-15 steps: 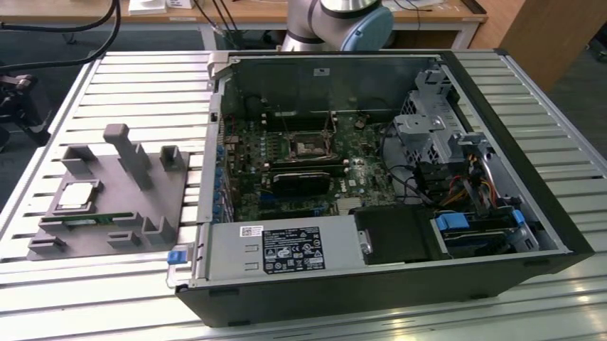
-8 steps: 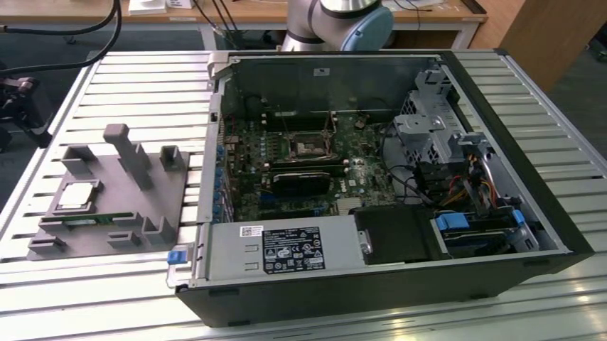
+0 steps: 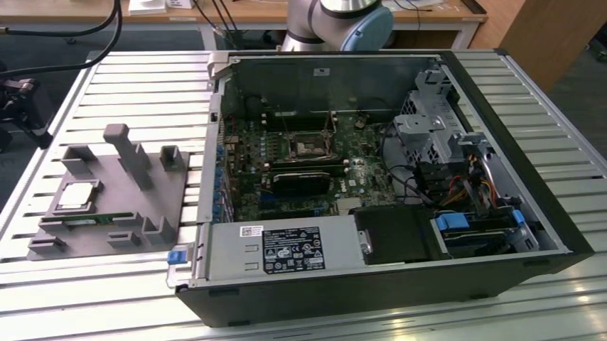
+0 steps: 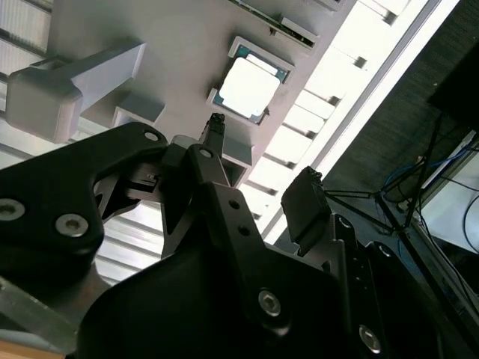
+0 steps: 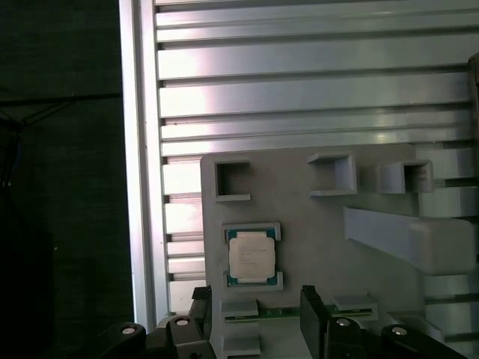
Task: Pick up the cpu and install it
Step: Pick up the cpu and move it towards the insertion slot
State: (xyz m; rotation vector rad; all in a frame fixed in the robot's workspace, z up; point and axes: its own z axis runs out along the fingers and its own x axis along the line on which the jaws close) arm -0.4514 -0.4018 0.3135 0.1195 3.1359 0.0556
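Note:
The cpu point(image 3: 76, 195) lies flat in a pocket of the grey holder point(image 3: 104, 206) on the slatted table, at the exterior view's left. Its silver top shows in both wrist views point(image 4: 249, 86) point(image 5: 251, 256). My gripper point(image 4: 262, 149) point(image 5: 254, 303) hovers above the holder, apart from the cpu, open with nothing between its black fingers point(image 4: 213, 138). The open computer case point(image 3: 379, 177) holds the motherboard point(image 3: 284, 170), and the empty socket point(image 3: 308, 147) sits near the board's middle.
A green memory stick point(image 3: 90, 222) lies in a slot of the holder beside the cpu. Tall grey posts point(image 3: 128, 153) rise from the holder. Inside the case are a power supply point(image 3: 280, 249), drive cages point(image 3: 427, 128) and cables. The arm's base point(image 3: 342, 21) stands behind the case.

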